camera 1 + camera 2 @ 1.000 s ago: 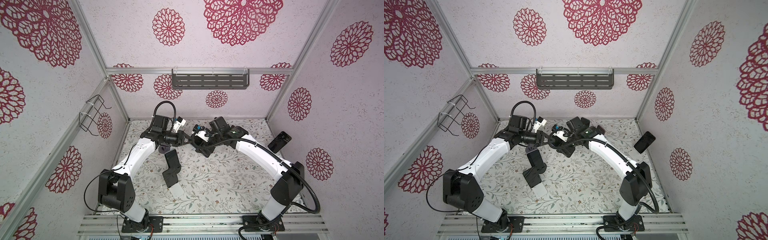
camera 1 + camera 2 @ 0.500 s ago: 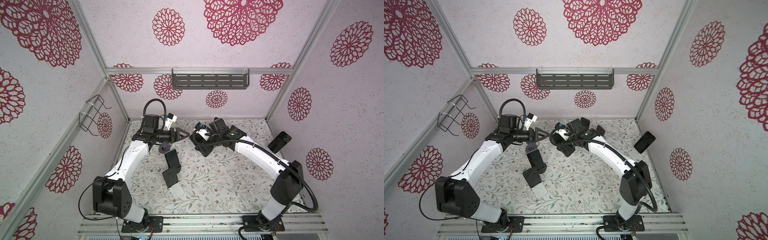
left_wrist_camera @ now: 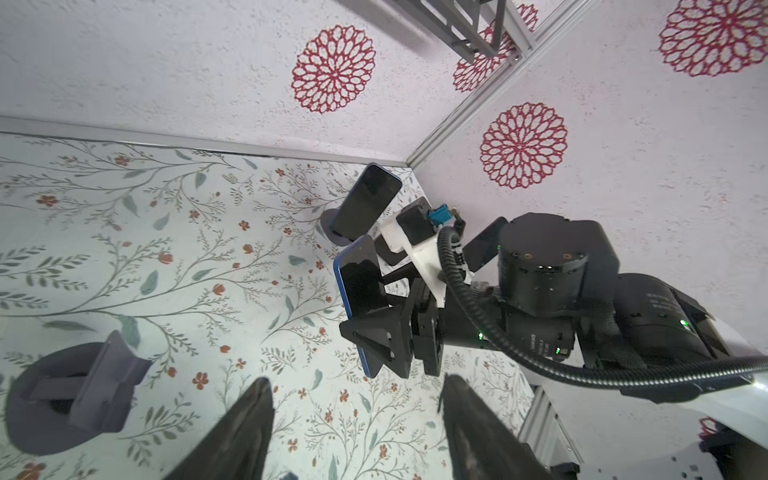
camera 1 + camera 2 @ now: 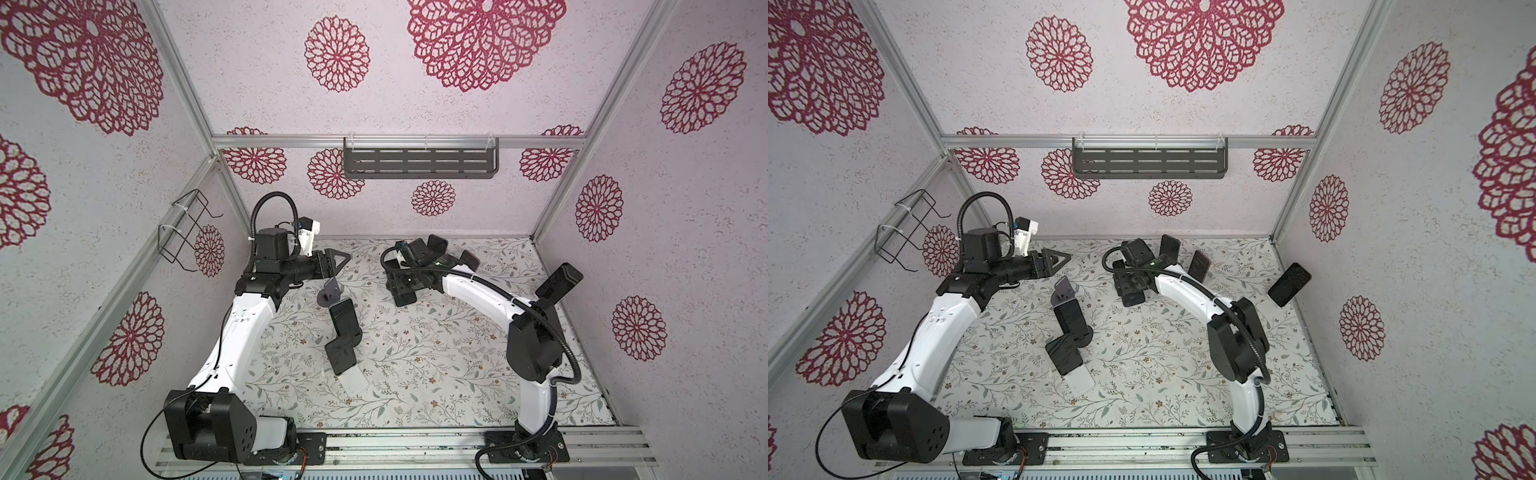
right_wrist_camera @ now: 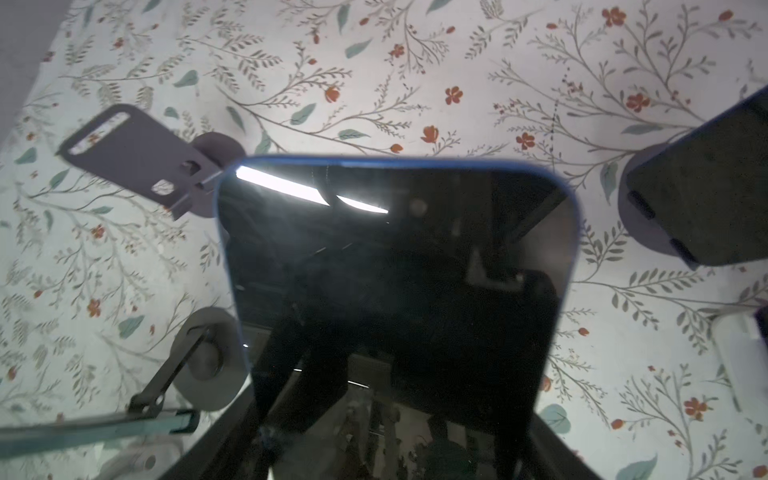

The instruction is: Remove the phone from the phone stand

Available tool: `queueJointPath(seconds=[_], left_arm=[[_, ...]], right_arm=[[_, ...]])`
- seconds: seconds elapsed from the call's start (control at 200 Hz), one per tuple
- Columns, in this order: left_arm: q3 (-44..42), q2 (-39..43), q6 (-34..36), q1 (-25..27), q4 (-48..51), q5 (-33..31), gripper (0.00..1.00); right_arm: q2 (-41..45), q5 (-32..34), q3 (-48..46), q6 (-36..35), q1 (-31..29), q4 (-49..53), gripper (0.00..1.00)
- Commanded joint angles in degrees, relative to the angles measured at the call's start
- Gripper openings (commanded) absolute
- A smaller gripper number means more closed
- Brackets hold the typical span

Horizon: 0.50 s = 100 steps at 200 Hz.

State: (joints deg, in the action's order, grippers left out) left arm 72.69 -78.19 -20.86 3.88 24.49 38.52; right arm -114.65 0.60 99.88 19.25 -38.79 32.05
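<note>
Floral mat (image 4: pixel 415 353) underneath, and the right gripper (image 3: pixel 363 332) clamps the blue-edged phone (image 5: pixel 395 291), apart from the empty grey phone stand (image 3: pixel 79 390). Meanwhile the left gripper (image 4: pixel 338 261) hovers near that stand, jaws spread wide, gripping nothing.

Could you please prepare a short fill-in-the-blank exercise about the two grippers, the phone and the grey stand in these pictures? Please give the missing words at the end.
1. The right gripper holds a phone whose edge is ____ in colour.
2. The left gripper is ____, with nothing between its jaws.
3. The grey stand close to the left gripper is ____: no phone rests on it.

Missing words: blue; open; empty.
</note>
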Motion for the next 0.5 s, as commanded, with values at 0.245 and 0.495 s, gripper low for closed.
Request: queueJointPath(seconds=[0.245, 0.495], left_arm=[[1.23, -0.64, 4.29, -0.19, 3.87, -5.20, 0.68], [1.66, -0.97, 4.89, -0.14, 5.00, -6.38, 0.68]], right_arm=[[-17.36, 6.48, 26.26, 14.30, -1.20, 12.96, 0.00], [-20.47, 7.73, 26.85, 16.93, -2.39, 8.11, 0.00]])
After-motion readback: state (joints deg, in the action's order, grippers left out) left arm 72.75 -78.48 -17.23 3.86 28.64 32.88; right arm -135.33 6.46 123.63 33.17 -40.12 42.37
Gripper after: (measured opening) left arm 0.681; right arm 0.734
